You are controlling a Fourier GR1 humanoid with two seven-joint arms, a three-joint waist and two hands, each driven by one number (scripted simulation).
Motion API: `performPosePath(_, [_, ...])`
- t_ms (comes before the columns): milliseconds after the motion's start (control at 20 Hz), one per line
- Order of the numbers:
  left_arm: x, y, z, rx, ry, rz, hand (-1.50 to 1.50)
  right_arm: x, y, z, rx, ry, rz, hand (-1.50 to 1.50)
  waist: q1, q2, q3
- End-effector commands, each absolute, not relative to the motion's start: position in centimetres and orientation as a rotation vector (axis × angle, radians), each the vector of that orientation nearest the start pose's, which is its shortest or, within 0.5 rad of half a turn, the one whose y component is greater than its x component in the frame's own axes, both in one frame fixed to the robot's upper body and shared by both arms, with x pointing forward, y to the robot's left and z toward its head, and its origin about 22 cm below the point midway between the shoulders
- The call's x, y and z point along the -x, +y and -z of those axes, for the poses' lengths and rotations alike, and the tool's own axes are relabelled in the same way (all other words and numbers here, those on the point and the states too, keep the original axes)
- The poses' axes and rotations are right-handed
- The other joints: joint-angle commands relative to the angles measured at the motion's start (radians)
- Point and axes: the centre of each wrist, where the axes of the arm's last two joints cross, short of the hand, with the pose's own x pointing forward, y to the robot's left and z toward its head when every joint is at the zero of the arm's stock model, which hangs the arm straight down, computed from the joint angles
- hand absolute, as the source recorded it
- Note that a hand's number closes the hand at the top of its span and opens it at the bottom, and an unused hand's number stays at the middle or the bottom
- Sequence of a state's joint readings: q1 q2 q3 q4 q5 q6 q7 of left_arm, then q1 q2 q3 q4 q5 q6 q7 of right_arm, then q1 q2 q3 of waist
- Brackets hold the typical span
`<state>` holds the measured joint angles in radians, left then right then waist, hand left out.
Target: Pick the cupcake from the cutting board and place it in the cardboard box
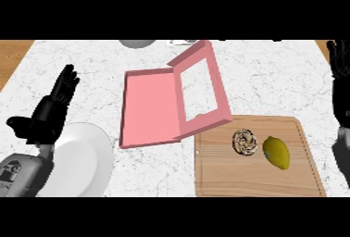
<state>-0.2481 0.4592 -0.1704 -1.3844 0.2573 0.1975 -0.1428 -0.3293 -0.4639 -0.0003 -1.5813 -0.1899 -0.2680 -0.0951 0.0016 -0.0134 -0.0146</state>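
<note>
The cupcake, brown with pale swirls, lies on the wooden cutting board at the lower right, near the board's upper middle. A pink box lies open in the centre, its lid with a window raised to the right and overhanging the board's far edge. My left hand stands at the left with fingers straight, well away from the cupcake. My right hand shows at the right edge, fingers up and straight, right of the board. Neither hand holds anything.
A yellow lemon lies on the board just right of the cupcake. A white plate sits at the lower left beside my left forearm. A grey bowl and a small white object are at the counter's far edge.
</note>
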Motion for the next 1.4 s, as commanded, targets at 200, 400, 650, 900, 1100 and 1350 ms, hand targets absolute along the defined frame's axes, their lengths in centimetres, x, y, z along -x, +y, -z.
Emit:
performPosePath(200, [-28.6,30.0,-2.6,-0.326,-1.589,0.232,0.00,-31.8,-21.3,-13.8,-0.406,-2.061,-0.321,-1.50,0.069,0.022,0.019])
performPosePath(400, [-26.1,29.3,-0.2,-0.345,-1.479,0.251,0.00,-31.4,-22.6,-5.1,0.082,-1.860,-0.442,1.50,0.047,0.022,0.017])
performPosePath(650, [-24.5,30.4,-0.2,-0.358,-1.448,0.220,0.00,-32.5,-25.4,-2.6,-0.189,-1.946,-0.258,-1.50,0.016,0.016,0.016])
performPosePath(900, [-25.5,28.5,-0.4,-0.369,-1.447,0.215,0.00,-33.6,-27.9,-6.6,-0.017,-1.881,-0.759,-1.50,0.009,0.015,0.015])
performPosePath(1100, [-23.8,27.9,0.7,-0.378,-1.446,0.198,0.00,-33.6,-30.5,-10.4,0.148,-1.770,-1.081,-1.50,0.009,0.009,0.013])
performPosePath(1350, [-24.1,28.4,-0.6,-0.365,-1.462,0.217,0.00,-34.6,-32.4,-14.3,0.226,-1.464,-1.425,-1.50,0.028,0.013,0.013])
